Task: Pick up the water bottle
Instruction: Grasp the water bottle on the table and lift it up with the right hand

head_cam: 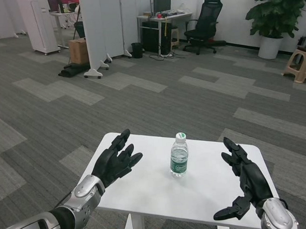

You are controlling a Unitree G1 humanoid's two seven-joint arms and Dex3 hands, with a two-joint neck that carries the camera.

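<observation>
Big open office, grey carpet tiles, white table (146, 195) near the camera. Water bottle (179, 156) stands upright mid-table, green cap and label, nothing touching it. So task's at the start line: bottle not lifted, not gripped, not even contacted.

Left hand (114, 161) hovers over the table's left part, fingers spread, holding nothing, near the bottle but clear of it. Right hand (244, 179) sits to the bottle's right, palm facing in, fingers apart, thumb hanging low at the near edge, also empty.

Both flank the bottle w/ a gap each side. Left to do, by my read: close in, wrap it, lift.

Far bkgd: black office chair (204, 23), potted plant (278, 17) far right, white partitions (102, 28) far left.
</observation>
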